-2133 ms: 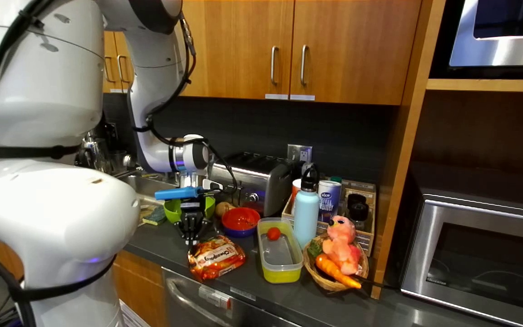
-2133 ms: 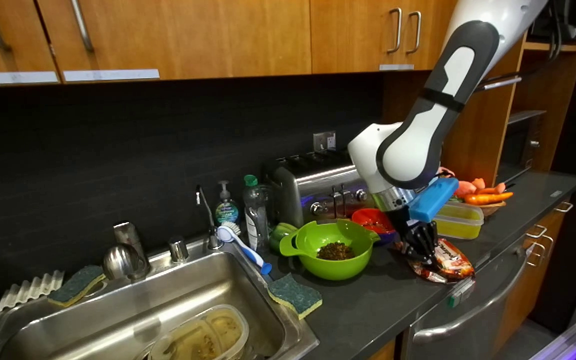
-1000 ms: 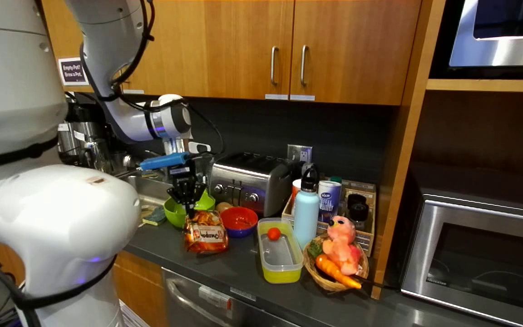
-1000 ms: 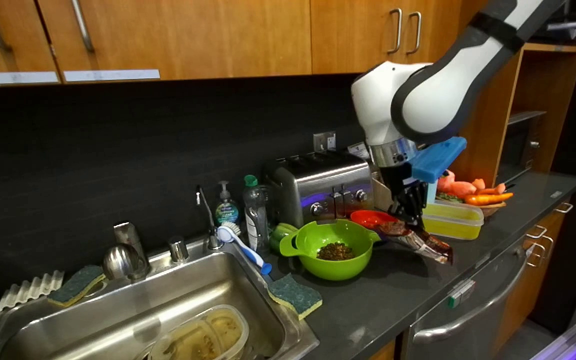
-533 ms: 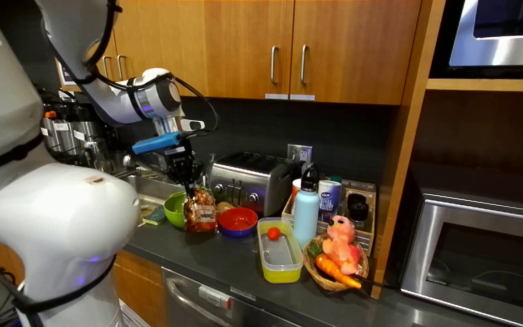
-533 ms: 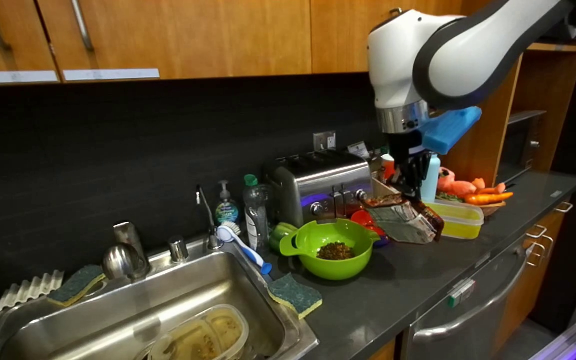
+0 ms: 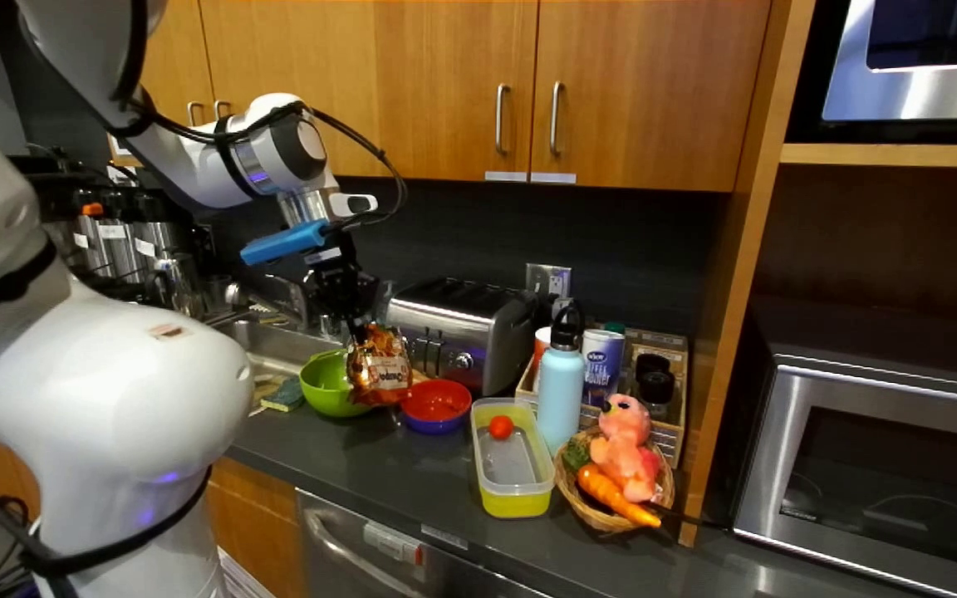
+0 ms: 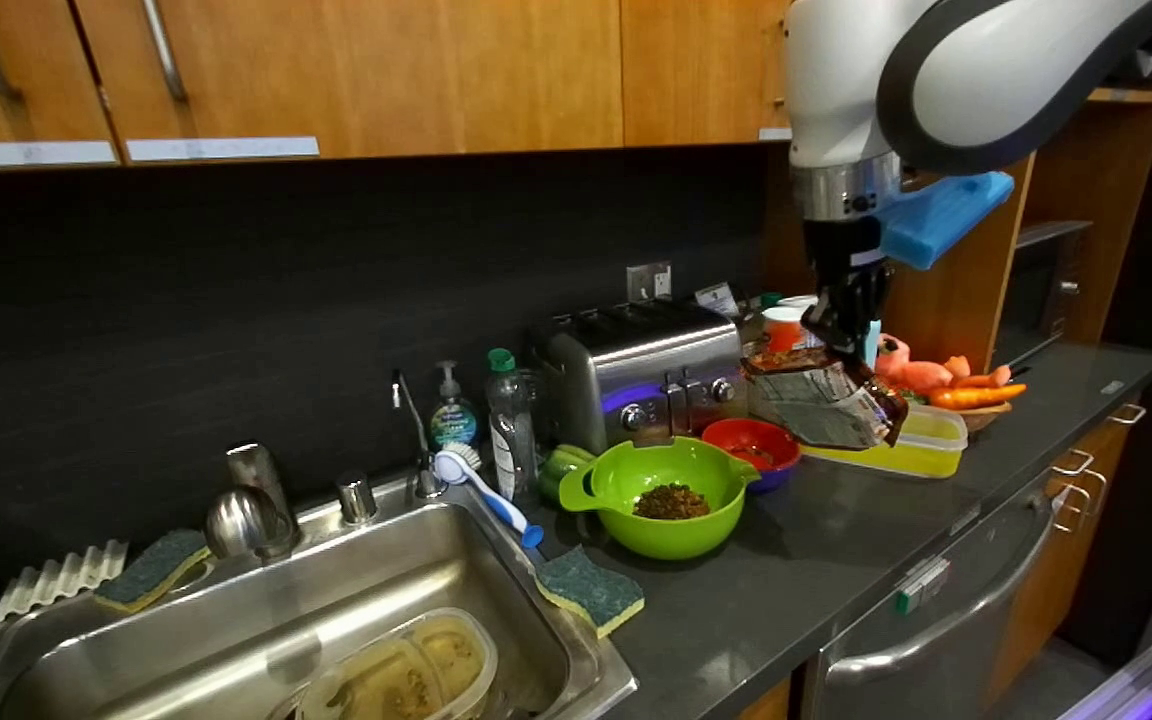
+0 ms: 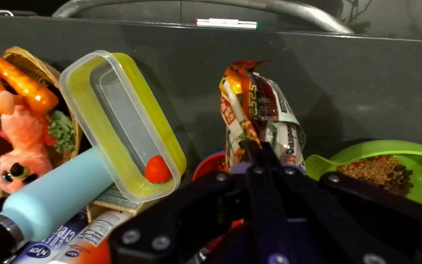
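My gripper [image 9: 256, 148] is shut on a shiny orange-red noodle packet [image 9: 249, 102], pinching its wrapper between black fingertips that meet closely. In both exterior views the packet [image 7: 382, 365] hangs tilted in the air, above the counter. A red bowl [image 8: 736, 428], stacked in a blue one, stands below and behind it. Close by is a green bowl [image 8: 681, 538] with brown crumbly contents. In the wrist view a yellow-walled clear container [image 9: 152, 106] holding a small red fruit [image 9: 158, 169] lies left of the packet. The fingers hide part of the packet.
A steel toaster [image 7: 462, 332] stands behind the bowls. Right of the container are a blue bottle [image 7: 560, 390] and a basket [image 7: 599, 519] with a pink plush toy and a carrot. The sink [image 8: 286, 620] borders the counter, with a sponge [image 8: 591, 590] beside it.
The packet has come up off the counter in my gripper and tilted to hang down. Over the last half second it rose slightly more. Bowls and container stayed put.
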{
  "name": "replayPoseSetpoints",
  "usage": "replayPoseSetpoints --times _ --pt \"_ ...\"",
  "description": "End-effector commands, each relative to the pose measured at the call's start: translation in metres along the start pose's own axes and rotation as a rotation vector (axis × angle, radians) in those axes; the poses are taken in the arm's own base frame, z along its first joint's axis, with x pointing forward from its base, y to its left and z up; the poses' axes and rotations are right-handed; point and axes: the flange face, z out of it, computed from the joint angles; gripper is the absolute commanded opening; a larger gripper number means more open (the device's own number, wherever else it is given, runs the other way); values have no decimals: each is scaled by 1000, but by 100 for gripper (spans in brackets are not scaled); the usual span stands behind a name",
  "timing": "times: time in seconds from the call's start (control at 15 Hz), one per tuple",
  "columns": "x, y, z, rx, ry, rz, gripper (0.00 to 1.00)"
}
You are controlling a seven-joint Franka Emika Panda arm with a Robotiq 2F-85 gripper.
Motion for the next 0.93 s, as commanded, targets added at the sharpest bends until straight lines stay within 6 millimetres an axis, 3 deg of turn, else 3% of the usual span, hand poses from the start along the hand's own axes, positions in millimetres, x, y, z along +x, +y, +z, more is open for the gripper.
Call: replayPoseSetpoints --times 0.0,0.6,0.87 --pt "-19 26 -12 -19 30 91 0" --pt "-50 89 -18 -33 38 300 0" --pt "-53 116 -35 -24 49 410 0"
